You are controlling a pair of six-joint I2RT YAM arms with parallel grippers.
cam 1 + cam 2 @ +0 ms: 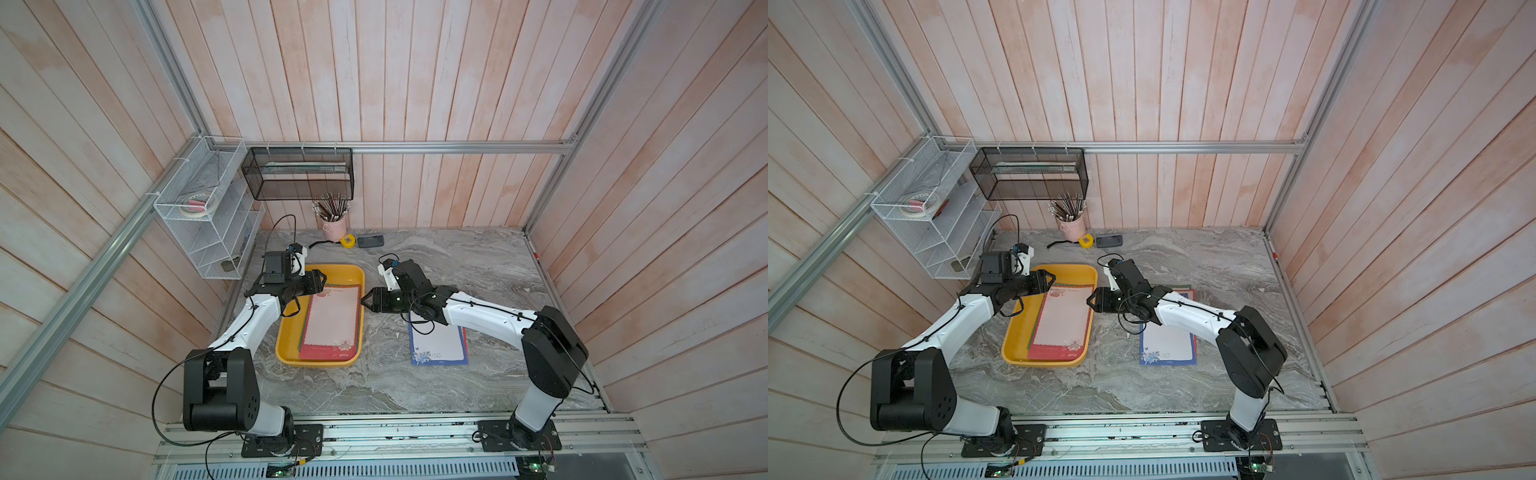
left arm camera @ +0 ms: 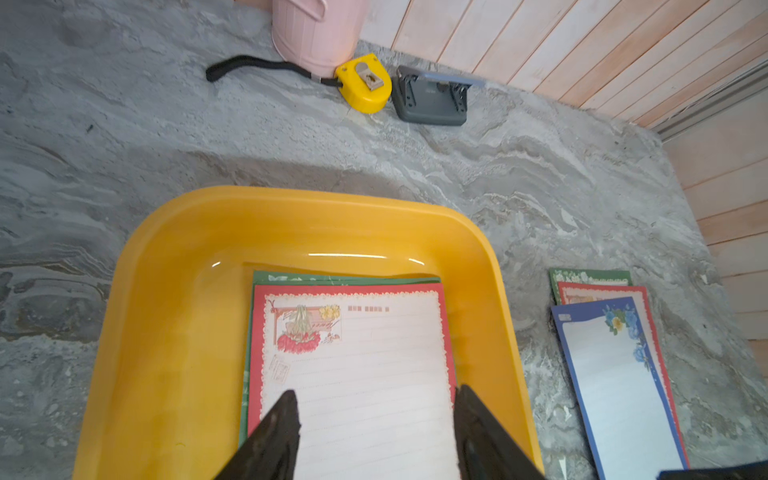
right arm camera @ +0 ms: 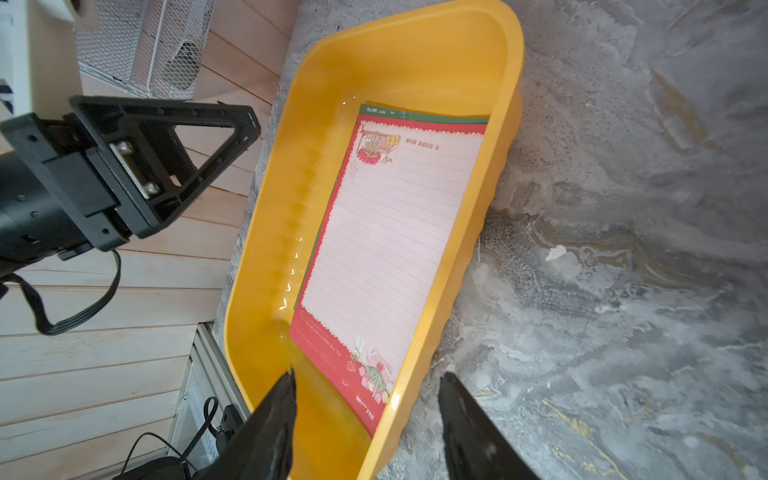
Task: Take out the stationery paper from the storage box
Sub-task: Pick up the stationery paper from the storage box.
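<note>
**Task item.** The stationery paper (image 1: 332, 320) lies flat inside the storage box (image 1: 340, 274), close against the box's right wall. The floor along the left wall is bare. The top sheet has a red border and a pale pink ruled centre. In the left wrist view, a green-bordered sheet (image 2: 332, 277) shows beneath its far edge.

**Box position.** The storage box stands on the grey marble-pattern table (image 1: 478, 266), left of centre, with its long side running front to back.

**Left gripper.** The left gripper (image 1: 320, 284) is over the far left corner of the top sheet. Its jaws stand partly apart and nothing is clamped between them. The fingertips (image 2: 291, 399) do not touch the paper.

**Right gripper.** The right gripper (image 1: 363, 301) is at the box's right rim, along its far half. Its jaws also stand apart. In the right wrist view, one finger is over the box interior and the other over the table, with the wall between them. The gap is much wider than the wall, and it holds nothing.

**Sheets outside the box.** A blue-bordered sheet (image 1: 438, 345) lies on the table to the right of the box, partly under the right arm. It tops a small stack, and red and green borders show at the far edge.

**Surroundings.**
- A pink pencil cup (image 1: 334, 226), a yellow tape measure (image 1: 348, 241) and a grey hole punch (image 1: 370, 240) stand along the back wall.
- A black mesh basket (image 1: 297, 174) and a white wire rack (image 1: 208, 216) hang above the back left corner.
</note>
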